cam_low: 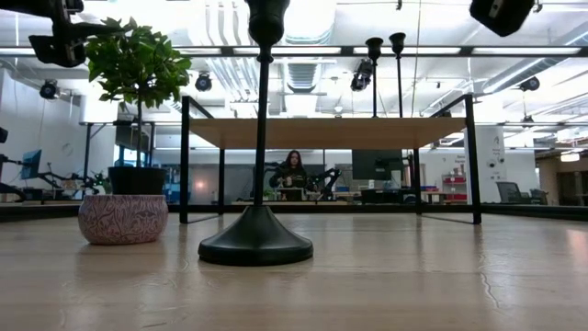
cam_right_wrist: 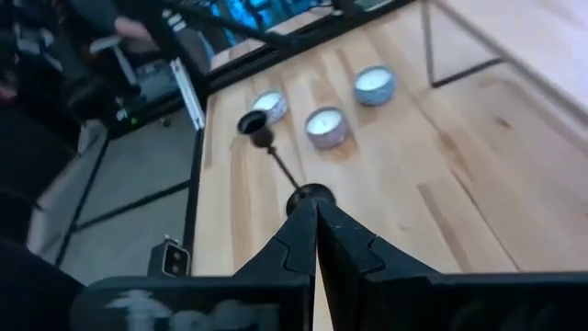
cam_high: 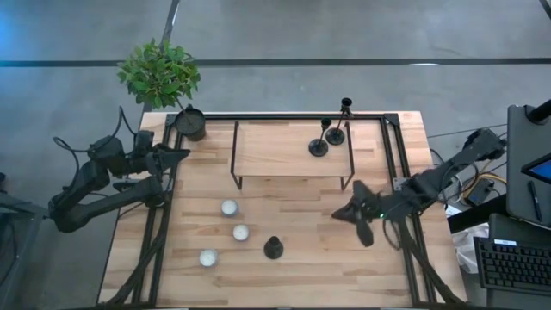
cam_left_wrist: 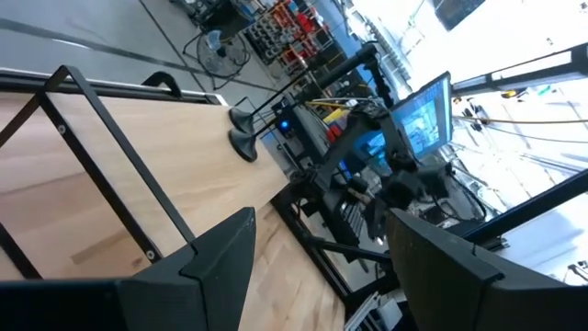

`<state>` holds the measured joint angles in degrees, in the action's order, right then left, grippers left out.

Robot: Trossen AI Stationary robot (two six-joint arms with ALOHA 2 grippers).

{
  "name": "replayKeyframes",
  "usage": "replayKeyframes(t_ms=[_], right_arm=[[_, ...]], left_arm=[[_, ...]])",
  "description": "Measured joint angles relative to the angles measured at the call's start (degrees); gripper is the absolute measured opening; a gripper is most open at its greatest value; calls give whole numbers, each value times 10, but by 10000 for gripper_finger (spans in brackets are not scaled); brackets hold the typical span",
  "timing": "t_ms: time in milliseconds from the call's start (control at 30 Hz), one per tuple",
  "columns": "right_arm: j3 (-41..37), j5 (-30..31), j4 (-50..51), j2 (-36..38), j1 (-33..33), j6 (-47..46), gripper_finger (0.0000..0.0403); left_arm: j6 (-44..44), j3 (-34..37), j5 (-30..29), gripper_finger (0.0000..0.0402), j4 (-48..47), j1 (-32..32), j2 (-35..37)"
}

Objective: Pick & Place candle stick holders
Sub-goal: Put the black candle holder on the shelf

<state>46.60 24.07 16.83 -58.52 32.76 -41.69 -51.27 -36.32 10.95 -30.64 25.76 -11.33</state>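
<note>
R gripper (cam_high: 360, 213) pressed together, empty, mid-desk right; L gripper (cam_high: 176, 155) spread at far-left edge; 1 candle stick holder (cam_high: 274, 248) upright near-centre

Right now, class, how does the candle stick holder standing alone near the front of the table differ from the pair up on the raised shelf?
The lone holder stands on the table top near three small candles; the shelf pair stands on the raised wooden shelf. The lone holder stands by itself; the shelf pair stands close together. All are matte black, upright, with round bases.

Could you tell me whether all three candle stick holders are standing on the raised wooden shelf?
No: two candle stick holders stand on the shelf, while the third stands on the table.
</note>
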Motion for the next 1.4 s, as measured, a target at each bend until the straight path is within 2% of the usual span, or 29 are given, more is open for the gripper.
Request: replayKeyframes(t_ms=[267, 400, 567, 667, 867, 1033, 1233, 1400], right_arm=[[-1, 3, -150, -163, 6, 106, 8], [-1, 28, -244, -244, 6, 154, 8], [-1, 31, -326, -336, 5, 143, 8], [3, 30, -362, -377, -1, 105, 9], [25, 30, -369, -417, -19, 94, 39], [36, 31, -381, -430, -34, 143, 75], [56, 29, -390, -450, -48, 163, 100], [72, -14, -392, -466, -55, 156, 112]], left_arm=[[1, 0, -1, 241, 0, 0, 0], [1, 0, -1, 241, 0, 0, 0], [1, 0, -1, 241, 0, 0, 0], [1, 0, -1, 241, 0, 0, 0], [1, 0, -1, 241, 0, 0, 0], [1, 0, -1, 241, 0, 0, 0], [1, 0, -1, 241, 0, 0, 0], [1, 0, -1, 241, -1, 0, 0]])
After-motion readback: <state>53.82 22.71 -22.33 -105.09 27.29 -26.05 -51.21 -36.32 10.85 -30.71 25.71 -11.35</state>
